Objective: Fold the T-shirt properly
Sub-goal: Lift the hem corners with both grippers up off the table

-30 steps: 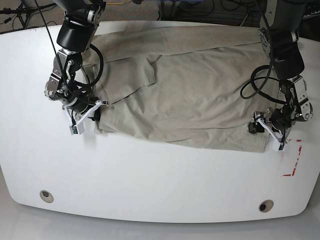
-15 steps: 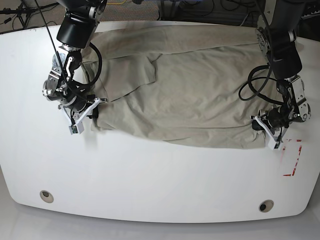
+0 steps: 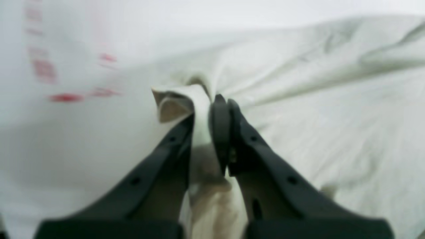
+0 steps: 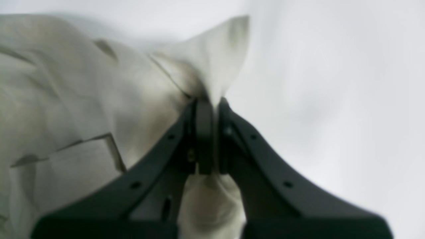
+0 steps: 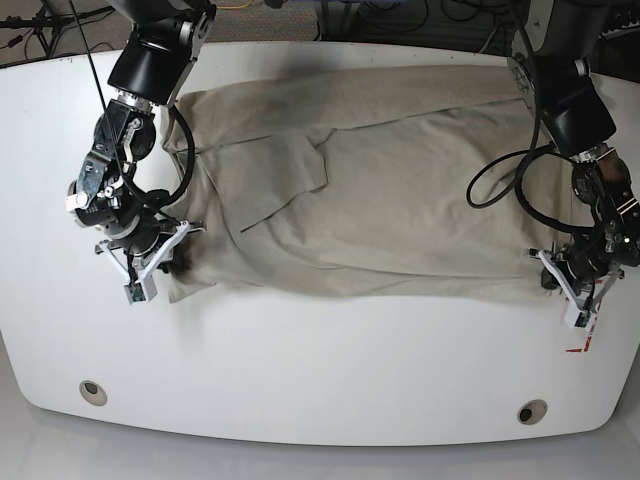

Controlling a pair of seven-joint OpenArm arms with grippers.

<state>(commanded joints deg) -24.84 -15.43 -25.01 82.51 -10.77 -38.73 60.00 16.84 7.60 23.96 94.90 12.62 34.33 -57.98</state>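
Your counter (image 5: 320,360) carries the T-shirt (image 5: 380,200) spread wide, one sleeve lapped over the chest, so I judge the folding barely begun, most folds left. You have the right claw (image 5: 152,266) clenched on one near corner and the left claw (image 5: 568,286) clenched on the other, fabric stretched between them.

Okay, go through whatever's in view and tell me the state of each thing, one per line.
T-shirt: spread flat and wrinkled on the table, near edge pulled taut between both corners.
Left gripper: shut on one near corner of the T-shirt.
Right gripper: shut on the other near corner.
Table: white, with red marks by the left gripper.
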